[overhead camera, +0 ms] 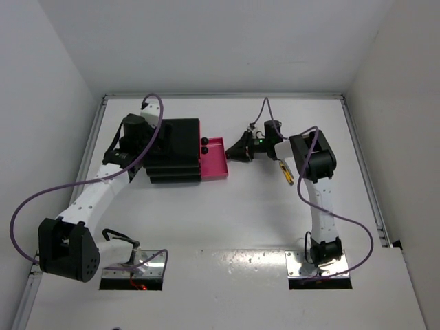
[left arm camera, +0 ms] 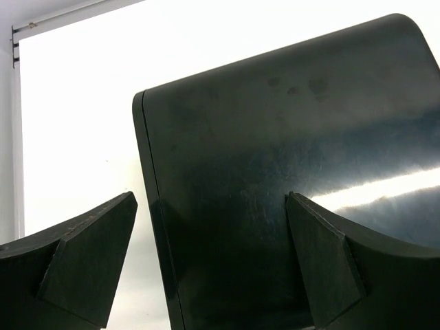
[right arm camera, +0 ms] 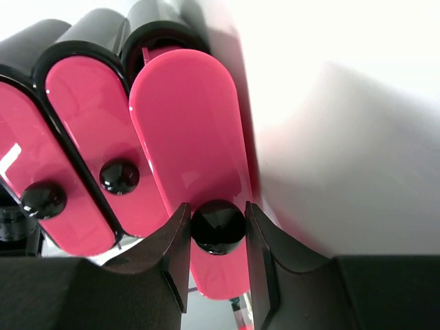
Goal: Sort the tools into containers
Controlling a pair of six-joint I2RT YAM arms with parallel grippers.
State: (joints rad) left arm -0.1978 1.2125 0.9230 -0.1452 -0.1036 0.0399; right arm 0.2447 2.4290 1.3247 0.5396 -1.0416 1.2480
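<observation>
The black three-tier cabinet [overhead camera: 172,148] stands at the back left. One pink drawer [overhead camera: 214,159] is pulled out to the right, and its inside looks empty. The knobs of the other two drawers [overhead camera: 204,145] show at the cabinet front. My right gripper [overhead camera: 234,152] is shut on the open drawer's round black knob [right arm camera: 218,227], a finger on each side. My left gripper [left arm camera: 210,265] is open over the cabinet's black panel [left arm camera: 289,158], straddling its edge. A yellow-and-black tool [overhead camera: 285,170] lies on the table under my right arm. The other tools are out of view.
The right wrist view shows three pink drawer fronts side by side, the two left ones [right arm camera: 96,130] closed with their own knobs [right arm camera: 119,176]. White walls enclose the white table [overhead camera: 240,227] on three sides. Purple cables loop off both arms.
</observation>
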